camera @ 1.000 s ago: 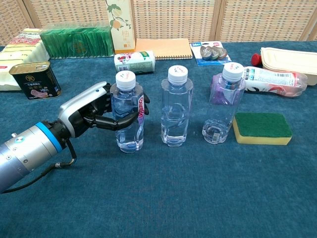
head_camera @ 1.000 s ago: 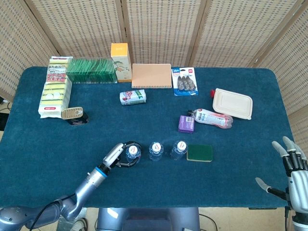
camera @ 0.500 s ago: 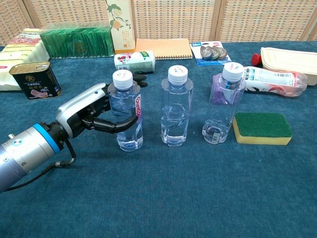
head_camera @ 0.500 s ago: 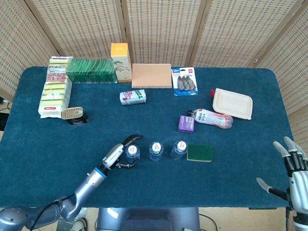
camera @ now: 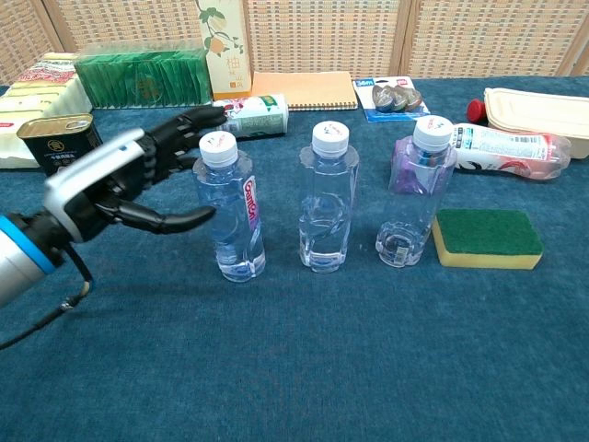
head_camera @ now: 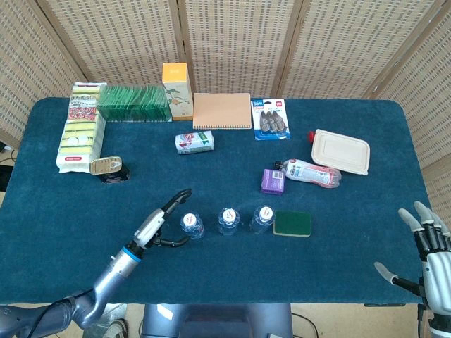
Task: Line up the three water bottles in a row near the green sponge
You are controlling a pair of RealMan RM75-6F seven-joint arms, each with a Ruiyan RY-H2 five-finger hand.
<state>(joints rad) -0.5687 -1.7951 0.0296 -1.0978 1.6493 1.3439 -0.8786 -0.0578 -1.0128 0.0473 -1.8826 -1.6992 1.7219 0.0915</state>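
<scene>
Three clear water bottles with white caps stand upright in a row: the left bottle (head_camera: 190, 225) (camera: 229, 210), the middle bottle (head_camera: 227, 220) (camera: 327, 199) and the right bottle (head_camera: 262, 217) (camera: 413, 192). The green sponge (head_camera: 292, 224) (camera: 486, 238) lies just right of the right bottle. My left hand (head_camera: 161, 222) (camera: 129, 180) is open, fingers spread, just left of the left bottle and apart from it. My right hand (head_camera: 423, 248) is open at the lower right corner, far from the bottles.
A purple box (head_camera: 273, 181) and a lying bottle (head_camera: 313, 172) sit behind the row. Further back are a white lidded container (head_camera: 341, 151), a notebook (head_camera: 222, 110), a small can (head_camera: 194, 142), a tin (head_camera: 107, 167), sponge packs (head_camera: 79, 127) and a carton (head_camera: 177, 90).
My left hand has let go of the left bottle, spread its fingers and drawn back to the left. The bottle stays standing. The right hand has barely moved.
</scene>
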